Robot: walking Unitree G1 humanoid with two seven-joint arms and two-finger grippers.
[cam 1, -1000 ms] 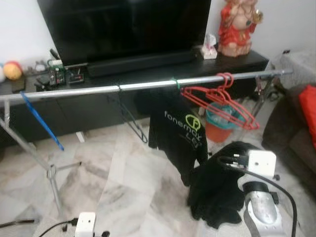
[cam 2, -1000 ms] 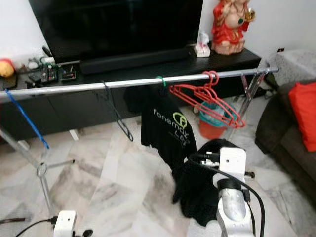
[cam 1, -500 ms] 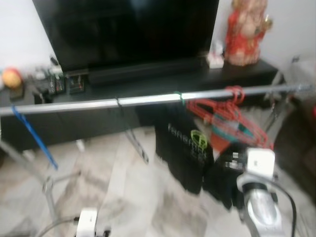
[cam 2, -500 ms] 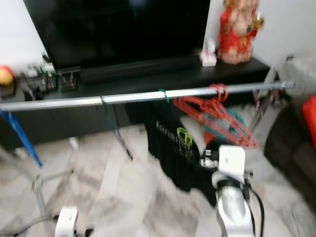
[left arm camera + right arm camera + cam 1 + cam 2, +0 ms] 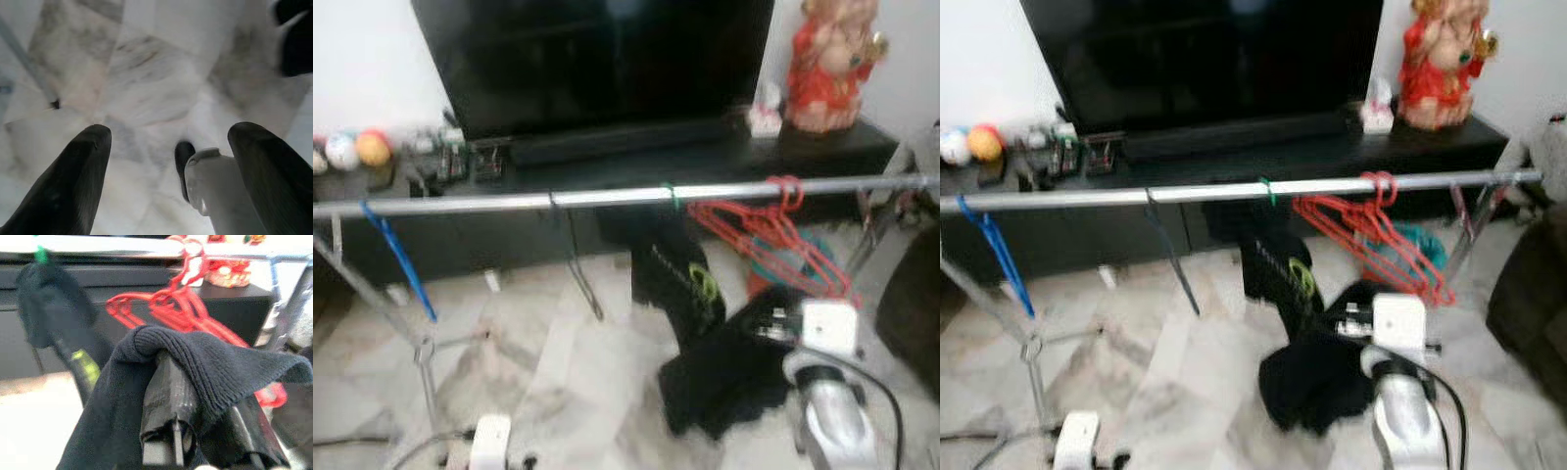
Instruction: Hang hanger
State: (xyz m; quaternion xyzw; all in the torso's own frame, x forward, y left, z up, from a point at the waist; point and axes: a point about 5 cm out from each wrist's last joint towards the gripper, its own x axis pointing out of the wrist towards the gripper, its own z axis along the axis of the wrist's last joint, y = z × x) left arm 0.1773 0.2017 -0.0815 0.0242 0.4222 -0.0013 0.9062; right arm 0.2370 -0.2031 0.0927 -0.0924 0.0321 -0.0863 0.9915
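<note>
— Although blurred, enough to read the edges. Steel clothes rail (image 5: 509, 203) across the whole width, with a black TV console (image 5: 862, 142) close behind and slanted legs (image 5: 372, 299) at the left end.

— And open room?

— Bare marble floor (image 5: 558, 362) under the rail's left and middle stretch. Tighter on the right: dark sofa (image 5: 913, 313) at the edge, red hangers (image 5: 773, 230) bunched there with hooks over the rail.

— Other hangers?

— Blue hanger (image 5: 401, 259) near the left end, black wire hanger (image 5: 576, 264) further along, then a green-hooked hanger (image 5: 671, 196) at mid rail carrying a black T-shirt (image 5: 683, 284).

— Right pincer (image 5: 205, 440)?

— Raised below the red hangers, smothered in a black knit garment (image 5: 729, 382) draped over it. Cannot tell whether clenched or released, nor whether any hanger sits inside the cloth.

— Left pincer (image 5: 166, 161)?

— Low over the marble floor, released, gripping nothing.

— Any change from a second ago?

— Whole scene shifted sideways, so a camera move. Same order of hangers along the rail. Knit bundle now spread lower and more to the left under the T-shirt, which looks narrower than before.
</note>
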